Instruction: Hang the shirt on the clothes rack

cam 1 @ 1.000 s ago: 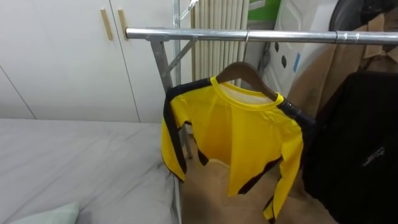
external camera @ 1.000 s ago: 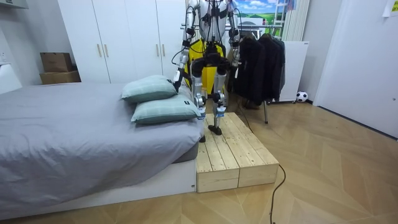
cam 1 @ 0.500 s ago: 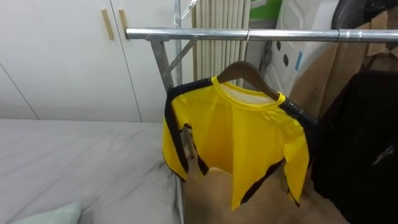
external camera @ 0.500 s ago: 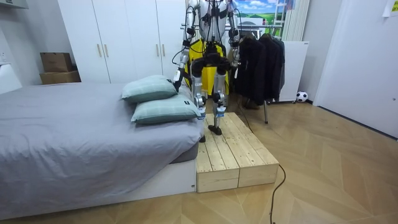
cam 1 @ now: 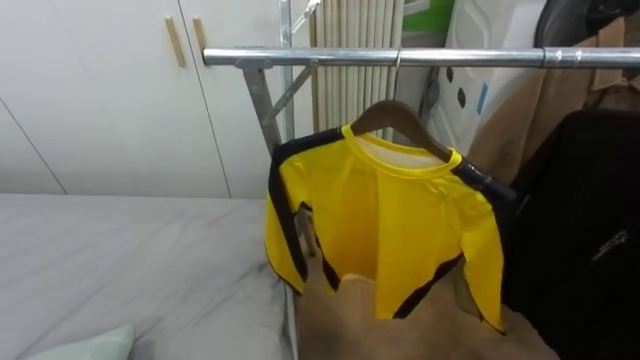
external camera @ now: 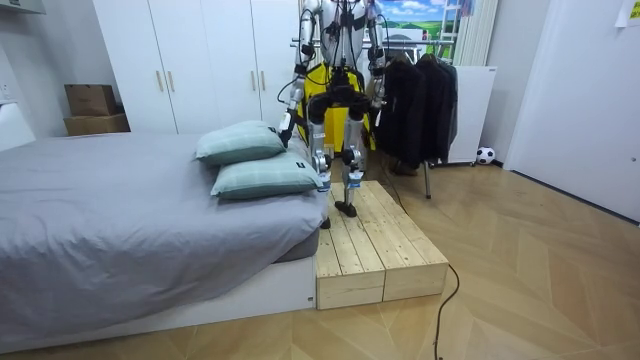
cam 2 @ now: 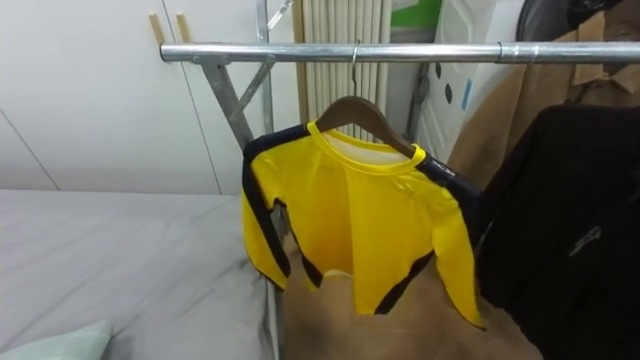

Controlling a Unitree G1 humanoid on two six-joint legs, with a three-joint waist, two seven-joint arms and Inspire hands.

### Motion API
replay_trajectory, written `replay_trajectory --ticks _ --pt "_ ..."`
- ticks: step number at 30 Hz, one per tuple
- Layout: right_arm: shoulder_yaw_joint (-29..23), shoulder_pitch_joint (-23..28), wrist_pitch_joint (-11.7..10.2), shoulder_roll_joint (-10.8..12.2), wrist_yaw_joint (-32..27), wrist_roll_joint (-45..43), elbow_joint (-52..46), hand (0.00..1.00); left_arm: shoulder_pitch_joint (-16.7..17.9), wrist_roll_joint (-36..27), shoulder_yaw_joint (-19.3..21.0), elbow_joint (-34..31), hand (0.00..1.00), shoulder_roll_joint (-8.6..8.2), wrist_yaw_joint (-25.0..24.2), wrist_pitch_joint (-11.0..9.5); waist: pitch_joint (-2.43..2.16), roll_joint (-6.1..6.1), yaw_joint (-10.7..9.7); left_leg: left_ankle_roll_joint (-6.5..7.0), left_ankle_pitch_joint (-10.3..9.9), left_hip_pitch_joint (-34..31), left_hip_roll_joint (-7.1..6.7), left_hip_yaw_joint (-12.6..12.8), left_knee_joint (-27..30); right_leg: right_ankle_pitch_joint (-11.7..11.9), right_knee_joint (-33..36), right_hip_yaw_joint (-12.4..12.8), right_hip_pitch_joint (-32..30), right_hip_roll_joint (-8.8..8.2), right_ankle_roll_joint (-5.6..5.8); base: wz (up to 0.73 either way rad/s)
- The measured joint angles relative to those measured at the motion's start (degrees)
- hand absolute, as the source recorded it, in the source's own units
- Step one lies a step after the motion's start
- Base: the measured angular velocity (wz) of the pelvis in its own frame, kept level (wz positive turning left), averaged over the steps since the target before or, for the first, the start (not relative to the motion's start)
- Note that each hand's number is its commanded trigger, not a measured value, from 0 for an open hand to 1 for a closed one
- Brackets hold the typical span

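The yellow shirt [cam 1: 385,220] hangs on its wooden hanger [cam 1: 395,112], whose hook sits over the metal rail [cam 1: 420,58], so I judge the hanging step done for this garment. In the room view I have the robot standing on the wooden platform [external camera: 375,240] beside the bed [external camera: 120,220], facing the rack. Its left hand [external camera: 285,121] is low near the pillows [external camera: 240,142] and its right hand [external camera: 378,100] is by the dark clothes. At that distance I cannot tell how either hand is set or whether it holds anything. Next, I would check that the hook is seated, then turn to the bed for another garment, if there is one. A dark jacket [cam 1: 580,220] and a brown garment [cam 1: 520,110] crowd the rail just beside the shirt, leaving little free rail on that side.
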Motion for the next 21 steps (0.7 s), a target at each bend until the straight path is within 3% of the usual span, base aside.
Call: replay_trajectory --ticks 6,9,10,11,12,14,15,16,17,18,20,21 --pt "1.6 -1.3 0.2 -0.1 0.9 -0.3 0.0 0.0 -0.5 0.0 0.1 -0.6 0.0 -0.02 0.5 -1.8 -0.1 0.45 0.4 -0.18 0.1 -1.8 0.01 -2.5 1.1 -0.6 0.2 -3.2 -0.5 -0.75 -0.55 0.27" --pt "2.5 -2.4 1.3 -0.8 1.2 -4.5 -0.1 0.0 -1.3 0.0 0.0 -0.7 0.0 -0.06 0.3 -4.0 -0.42 0.78 2.2 -0.57 0.3 -3.8 -0.08 -3.9 2.1 -0.9 0.5 -5.6 -1.7 -1.39 -1.02 0.48" --pt "2.8 -2.7 1.4 -1.2 1.5 -5.5 -0.4 0.0 -2.2 -0.1 0.1 -0.9 0.0 -0.05 -0.4 -4.3 -0.37 1.2 2.5 -0.89 0.6 -5.3 -0.05 -3.6 3.3 -1.1 0.2 -8.4 -1.7 -2.23 -1.14 1.15" --pt "2.8 -3.0 1.4 -1.5 1.7 -6.5 -0.4 0.0 -2.8 -0.9 0.0 -1.7 0.0 -0.07 -1.4 -5.0 -0.33 1.37 2.9 -1.12 0.9 -6.4 0.05 -2.2 4.3 -1.5 0.1 -11.2 -1.8 -3.13 -1.21 1.27" --pt "2.8 -3.3 1.7 -1.7 1.8 -7.0 -0.2 0.0 -3.2 -0.9 0.0 -2.2 0.0 -0.07 -2.0 -5.2 -0.33 1.51 3.2 -1.17 1.1 -6.8 0.21 -1.0 4.6 -1.7 0.1 -12.4 -1.7 -3.54 -1.29 1.24" --pt "2.6 -5.1 2.6 -1.9 2.1 -8.9 0.1 0.0 -3.5 -0.9 0.0 -4.8 0.0 -0.12 -4.2 -6.1 -0.32 1.66 3.7 -1.17 2.0 -9.0 0.84 4.2 6.6 -2.5 -0.1 -17.9 -1.7 -5.31 -1.59 1.21" --pt "2.6 -5.3 2.6 -2.0 2.1 -9.1 0.1 0.0 -3.7 -0.9 0.0 -4.9 0.0 -0.22 -4.7 -6.5 -0.28 1.61 3.8 -0.97 1.9 -9.4 1.28 6.0 7.9 -3.0 0.1 -19.4 -1.7 -5.75 -1.57 1.47" --pt "1.6 -5.4 3.1 -2.0 2.0 -10.0 -0.1 0.0 -4.0 -0.9 0.0 -4.9 0.0 -0.46 -6.2 -7.1 -0.64 1.9 3.7 -0.46 1.1 -9.9 2.71 10.3 10.6 -3.9 0.4 -23.2 -1.4 -6.79 -1.52 1.64" --pt "0.7 -5.6 3.8 -2.2 2.0 -10.4 -0.4 0.0 -4.5 -0.9 0.1 -5.0 0.0 -0.54 -7.9 -7.7 -0.69 2.01 3.3 -0.27 0.5 -9.9 3.76 14.2 13.0 -5.0 1.3 -26.6 -1.4 -7.87 -1.26 1.76" --pt "0.3 -5.8 4.1 -2.2 1.9 -10.4 -0.4 0.0 -4.8 -0.9 0.1 -5.0 0.0 -0.4 -8.7 -7.9 -0.69 2.01 3.1 -0.19 0.1 -9.9 4.09 15.7 14.3 -5.6 1.9 -28.7 -1.5 -8.53 -1.22 1.79" --pt "-0.4 -6.0 5.3 -2.5 1.3 -10.2 -0.4 0.0 -5.5 -0.7 -0.1 -4.4 0.0 0.77 -10.4 -7.9 -0.68 2.03 2.6 -0.19 -1.5 -8.8 6.02 21.4 17.3 -7.3 3.7 -36.3 -1.3 -10.36 -1.04 1.78" --pt "-0.9 -6.0 5.5 -2.5 1.1 -10.2 -0.4 0.0 -5.4 -0.7 -0.1 -4.4 0.0 0.77 -10.9 -7.9 -0.67 2.05 2.7 -0.2 -1.8 -8.3 6.25 22.3 17.2 -7.7 4.0 -38.0 -1.2 -10.7 -0.92 1.72"
